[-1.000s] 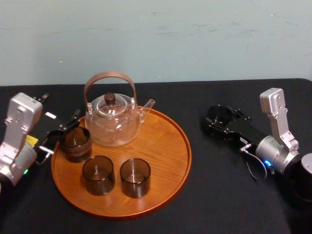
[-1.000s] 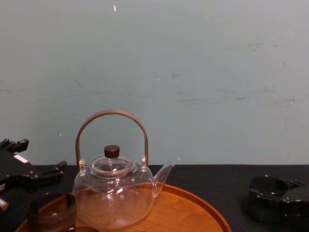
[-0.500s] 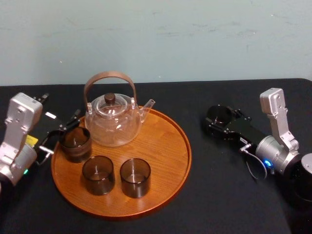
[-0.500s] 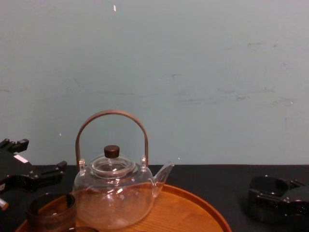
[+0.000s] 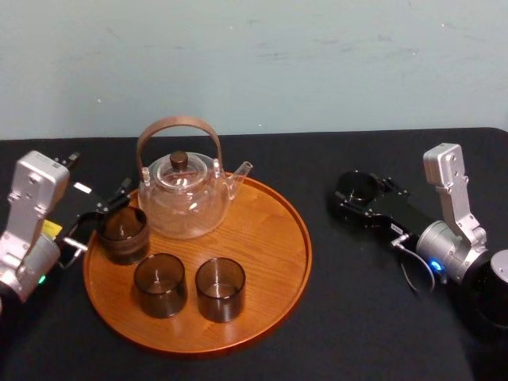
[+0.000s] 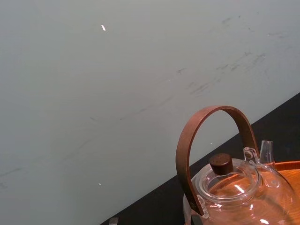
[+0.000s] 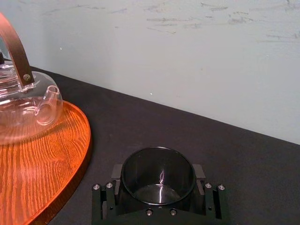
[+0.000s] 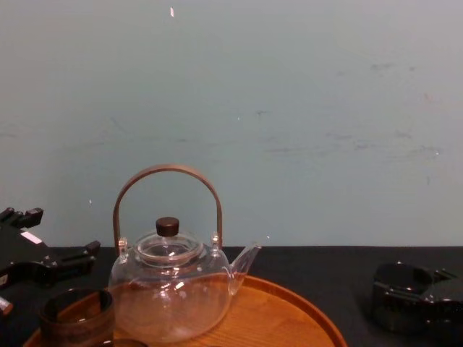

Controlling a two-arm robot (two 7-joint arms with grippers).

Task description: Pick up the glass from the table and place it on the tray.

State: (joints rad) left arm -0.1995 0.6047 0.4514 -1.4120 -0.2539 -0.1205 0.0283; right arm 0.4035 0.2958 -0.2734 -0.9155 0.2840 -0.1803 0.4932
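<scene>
The black worktop (image 5: 357, 317) runs out of the head view at both sides and at its near edge, and the chest view cuts the round wooden tray (image 5: 270, 238) short along its near rim. The right arm (image 5: 446, 248) lies low, reaching in from the right near corner toward the tray with its silver wrist link standing upright. The left arm (image 5: 28, 230) is bent at the worktop's left edge, partly out of frame. The clear teapot (image 5: 184, 198) stands on the far part of the tray, its body cut off in the left wrist view. The right tool (image 5: 357, 195) is clamped on the glass (image 7: 158, 180), pads against both sides, between the tray and the right edge, near the tray without touching it. The glass's base is hidden behind the tool, so contact with the worktop cannot be told. The left tool (image 5: 99, 218) sits at a dark tumbler (image 5: 122, 233) by the tray's left rim, and it is spread. A second tumbler (image 5: 160, 284) and a third tumbler (image 5: 220, 288) stand side by side toward the near rim
</scene>
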